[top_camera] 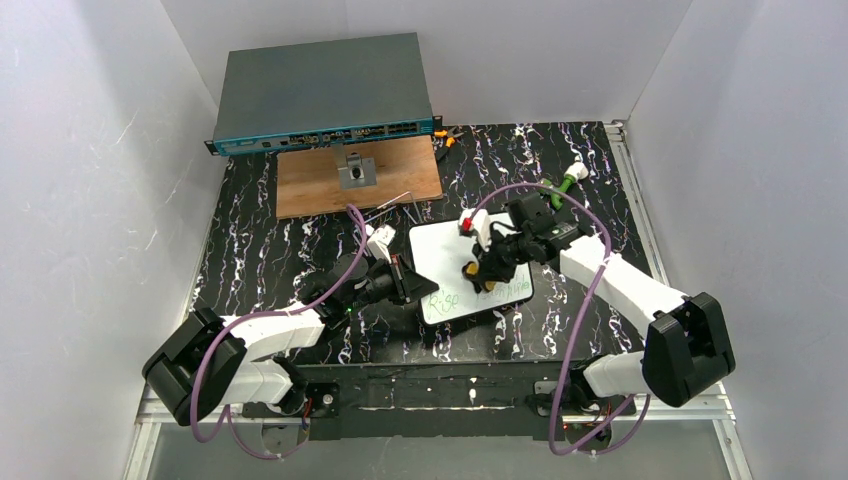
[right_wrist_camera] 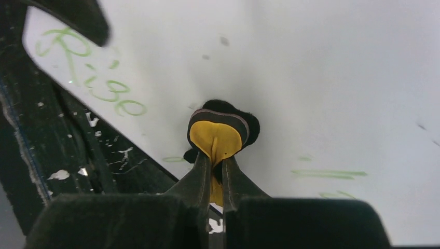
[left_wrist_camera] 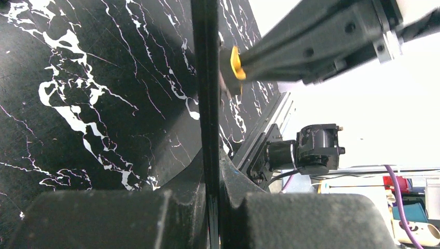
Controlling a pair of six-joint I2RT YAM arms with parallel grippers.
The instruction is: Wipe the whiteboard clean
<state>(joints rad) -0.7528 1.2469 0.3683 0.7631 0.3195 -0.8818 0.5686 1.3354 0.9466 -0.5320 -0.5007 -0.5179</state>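
Black marble table (top_camera: 260,250); left gripper (top_camera: 403,281) clamps whiteboard (top_camera: 445,250) edge, likely to steady it; right gripper (right_wrist_camera: 214,168) pinches eraser (right_wrist_camera: 218,132) onto it; green writing (right_wrist_camera: 98,85) not yet wiped.

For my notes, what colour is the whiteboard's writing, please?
Green writing on the whiteboard; best in right wrist view.

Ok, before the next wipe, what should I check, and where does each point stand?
1. Hold of left gripper on the whiteboard edge: ok, shut on it.
2. Hold of right gripper on the eraser: ok, shut on it.
3. Felt of eraser against the board: looks ok; pressure cannot tell.
4. Board wiped: not ok, green writing "Rise" and green streaks show along the near edge.
5. Board flat on the table: cannot tell.
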